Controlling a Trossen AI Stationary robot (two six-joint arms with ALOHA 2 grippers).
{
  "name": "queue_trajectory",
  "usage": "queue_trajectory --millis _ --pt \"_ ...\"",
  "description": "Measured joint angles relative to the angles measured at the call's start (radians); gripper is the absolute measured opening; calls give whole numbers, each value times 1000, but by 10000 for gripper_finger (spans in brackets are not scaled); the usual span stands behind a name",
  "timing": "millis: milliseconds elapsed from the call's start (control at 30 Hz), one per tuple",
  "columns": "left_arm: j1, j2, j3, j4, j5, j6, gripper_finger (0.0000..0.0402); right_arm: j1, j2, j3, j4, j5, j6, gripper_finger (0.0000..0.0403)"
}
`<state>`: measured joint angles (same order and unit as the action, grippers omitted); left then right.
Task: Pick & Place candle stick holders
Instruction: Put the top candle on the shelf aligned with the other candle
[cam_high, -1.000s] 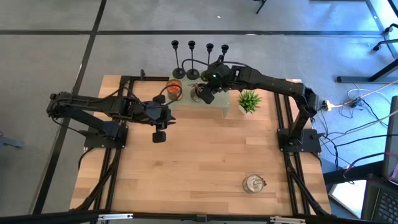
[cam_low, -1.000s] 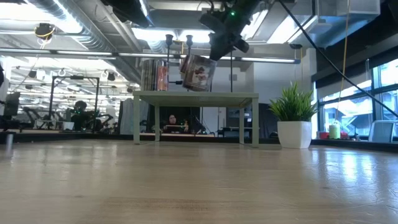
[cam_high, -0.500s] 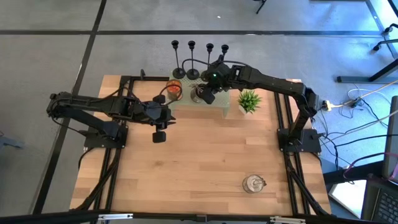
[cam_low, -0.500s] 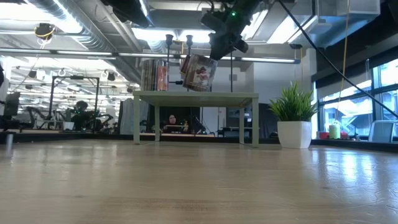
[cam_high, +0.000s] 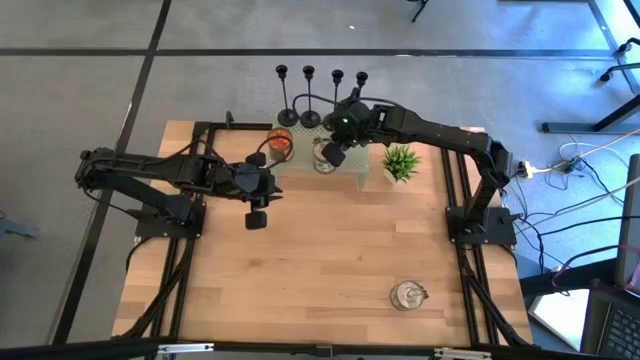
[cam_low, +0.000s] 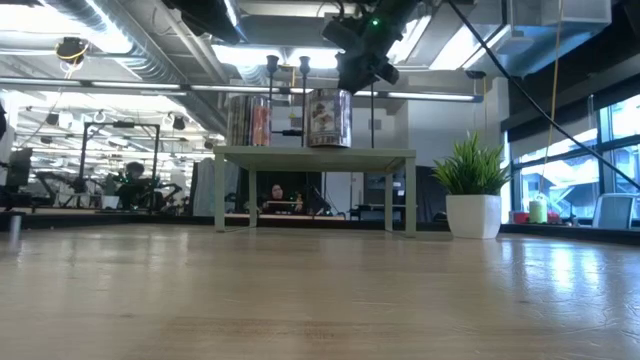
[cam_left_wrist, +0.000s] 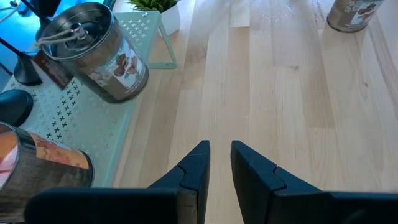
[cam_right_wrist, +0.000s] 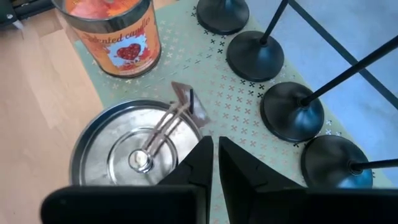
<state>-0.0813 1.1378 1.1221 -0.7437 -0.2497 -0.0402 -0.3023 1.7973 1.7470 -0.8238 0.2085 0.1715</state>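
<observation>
Listing, largest first:

- Table: wooden; a third jar stands alone near its front edge.
- Green shelf: small raised stand at the table's far side, crowded.
- Left claw: waiting over mid-table, fingers nearly together, nothing held.
- Right claw: above the shelf, fingers almost closed, empty, just over the metal-lidded jar.
- Candle stick holders: four in a row along the shelf's back edge, bases near-touching.
- Orange jar: beside the lidded one.

Risk, judged: reaching past the jars could knock one; tall thin stems tip easily, and one falling holder would likely topple its neighbours off the back.
</observation>
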Motion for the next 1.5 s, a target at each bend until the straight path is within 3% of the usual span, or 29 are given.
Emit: queue_trajectory --millis 333,633,767,867,1133,1500 --pt "0 0 0 0 0 -2 61 22 -5 76 4 -3 -33 30" --pt "0 0 0 0 0 -1 61 162 -8 206 -288 -25 -38 27" --pt "0 0 0 0 0 0 61 245 -3 182 -383 55 78 7" --pt "0 0 0 0 0 1 61 293 5 94 -344 129 127 4" --pt "0 0 0 0 0 0 61 295 4 -144 17 138 127 2" --pt "0 0 0 0 0 -1 61 215 4 -171 62 187 57 1"
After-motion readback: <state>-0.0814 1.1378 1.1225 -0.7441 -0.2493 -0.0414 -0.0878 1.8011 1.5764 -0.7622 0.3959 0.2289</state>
